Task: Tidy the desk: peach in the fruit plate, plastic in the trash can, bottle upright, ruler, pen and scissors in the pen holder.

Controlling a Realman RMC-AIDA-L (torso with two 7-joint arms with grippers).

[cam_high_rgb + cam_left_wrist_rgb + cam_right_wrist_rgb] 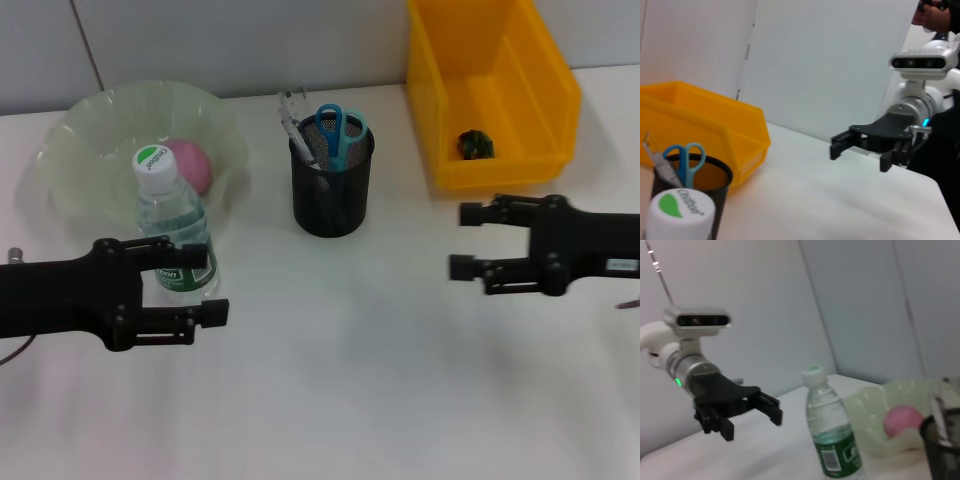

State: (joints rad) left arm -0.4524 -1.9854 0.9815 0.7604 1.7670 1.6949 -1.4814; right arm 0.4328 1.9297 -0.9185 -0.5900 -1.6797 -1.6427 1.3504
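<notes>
Bottle (pixel 172 232) upright left of holder (pixel 331 186), by left gripper (pixel 208 284), fingers spread. Peach (pixel 190 163) in plate (pixel 75 150). Right gripper (pixel 465 241) right of holder (2 fingers apart, empty).

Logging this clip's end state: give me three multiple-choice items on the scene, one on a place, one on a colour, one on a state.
1. Where is the pink peach?
A. in the pale green fruit plate
B. in the yellow plastic bin
C. on the bare desk

2. What colour are the handles of the scissors in the black mesh pen holder?
A. red
B. blue
C. yellow

3. How is the clear water bottle with the green label?
A. lying down
B. upright
C. in the bin

Answers: 1 A, it shows inside the plate's rim; 2 B, blue loops stick out of the holder; 3 B, its white cap points up.
</notes>
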